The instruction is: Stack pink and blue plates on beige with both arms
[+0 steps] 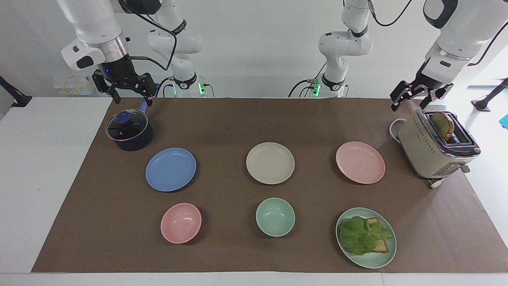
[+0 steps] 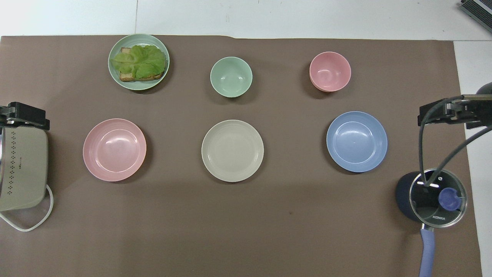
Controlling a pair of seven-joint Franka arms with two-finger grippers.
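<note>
With both hands empty and spread wide, the pink plate (image 1: 360,162) lies toward the left hand (image 1: 420,98), the blue plate (image 1: 170,169) toward the right hand (image 1: 131,97), and the beige plate (image 1: 270,163) between them.

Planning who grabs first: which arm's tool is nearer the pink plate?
Left. The left tool hangs open above the toaster, right beside the pink plate. The right tool hangs open over the pot, at the other end of the table.

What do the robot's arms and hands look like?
Two big white arms with rounded segments, black joint bands and shiny metal wrists. Black cables run along them. Each ends in a black two-finger gripper: the right gripper, with a small blue light above it, and the left gripper.
</note>
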